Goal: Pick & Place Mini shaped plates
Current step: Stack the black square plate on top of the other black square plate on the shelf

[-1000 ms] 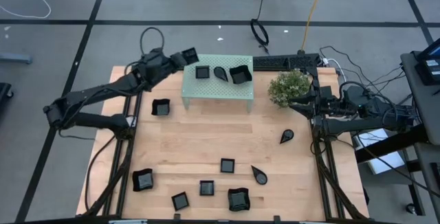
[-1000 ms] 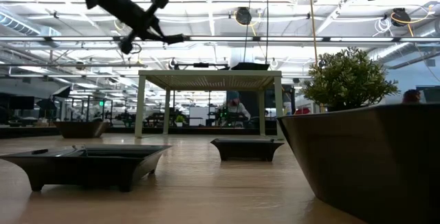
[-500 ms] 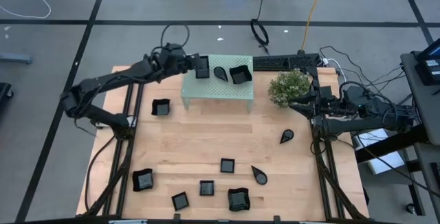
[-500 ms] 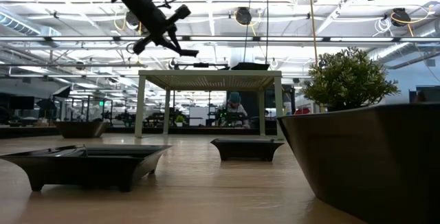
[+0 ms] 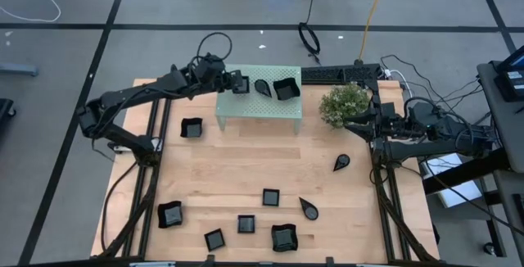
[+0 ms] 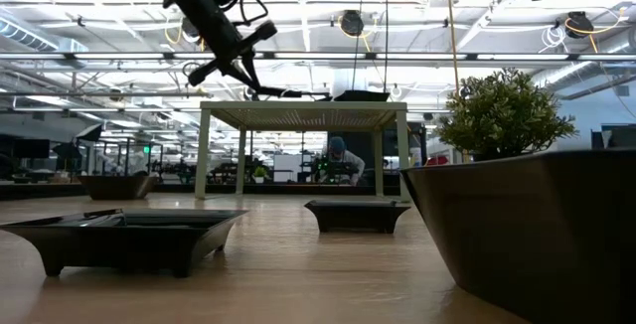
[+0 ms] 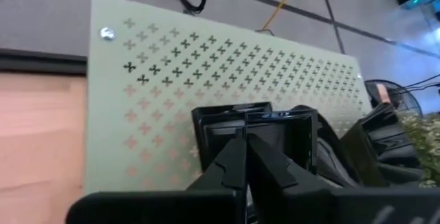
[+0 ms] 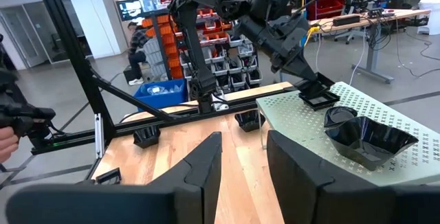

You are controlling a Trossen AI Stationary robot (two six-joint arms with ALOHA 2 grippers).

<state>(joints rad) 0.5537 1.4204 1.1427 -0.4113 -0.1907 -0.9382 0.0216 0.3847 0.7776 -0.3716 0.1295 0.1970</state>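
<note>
- My left hand (image 5: 232, 81) is pinched shut on the rim of a small square plate (image 5: 241, 84).
- That plate is being lowered over another square plate on the green stand (image 5: 270, 107), at its left end.
- My right hand (image 8: 242, 157) waits open by the plant (image 5: 344, 103).

Two dark jointed arms; black looped cable on left arm (image 5: 131, 103); matte black, apparently wedge-shaped fingers (image 8: 199, 169).

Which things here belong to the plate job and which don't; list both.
Job: small square plate held by the left gripper; teardrop plate; curved-rim plate; plates on the table.
Not the job: green stand; plant; waiting right gripper.
</note>
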